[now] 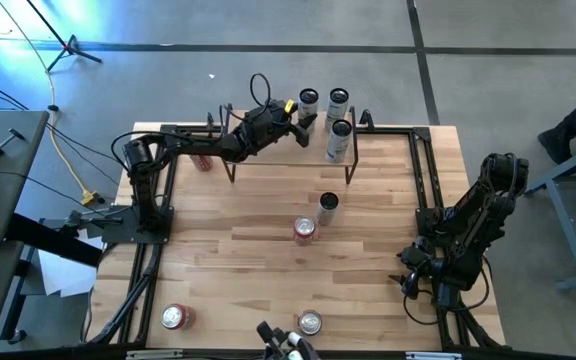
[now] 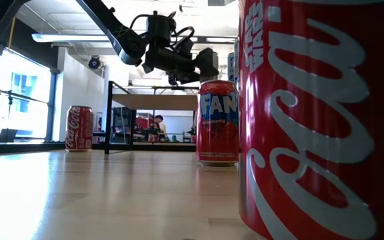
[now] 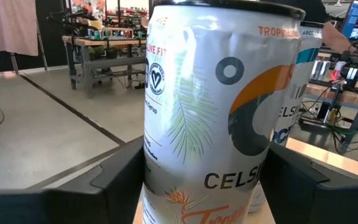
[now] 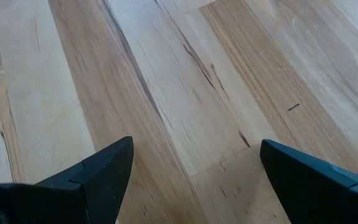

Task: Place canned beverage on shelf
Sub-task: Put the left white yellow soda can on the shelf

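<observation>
Near, frame bottom: right gripper [image 4: 191, 174] idle above bare wooden tabletop [image 4: 166, 81], fingers apart, empty.
Far, top centre: white Celsius can [image 3: 210, 112] upright on wood-topped shelf [image 1: 268, 155] beside other cans, apparently delivered.
Left gripper [image 3: 197, 186]: fingers flank it; grip or release, cannot tell.

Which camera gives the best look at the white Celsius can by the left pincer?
The left wrist view: the white Celsius can fills the picture between the left pincer fingers, label readable. The high view shows it only as a small can top on the shelf. The low view does not show it clearly; the right wrist view sees only tabletop.
</observation>
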`<act>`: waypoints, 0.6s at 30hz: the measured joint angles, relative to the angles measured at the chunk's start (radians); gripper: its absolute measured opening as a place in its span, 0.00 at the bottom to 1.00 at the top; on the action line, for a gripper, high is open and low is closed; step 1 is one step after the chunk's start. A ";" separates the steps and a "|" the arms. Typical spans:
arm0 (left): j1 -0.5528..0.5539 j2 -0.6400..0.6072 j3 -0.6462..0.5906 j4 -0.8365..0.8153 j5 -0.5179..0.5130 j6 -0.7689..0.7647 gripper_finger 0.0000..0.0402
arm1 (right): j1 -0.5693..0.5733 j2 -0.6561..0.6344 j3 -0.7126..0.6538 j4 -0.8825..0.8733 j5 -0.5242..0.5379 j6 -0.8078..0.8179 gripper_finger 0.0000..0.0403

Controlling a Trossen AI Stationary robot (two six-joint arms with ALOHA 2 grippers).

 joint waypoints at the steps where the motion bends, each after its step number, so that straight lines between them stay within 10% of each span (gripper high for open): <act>1: 0.000 0.000 0.000 0.001 0.000 0.001 0.65 | 0.000 0.000 0.000 0.000 0.000 0.000 0.84; 18: -0.006 -0.003 0.000 0.013 -0.001 0.032 0.70 | 0.000 0.000 0.000 0.000 -0.001 0.000 0.84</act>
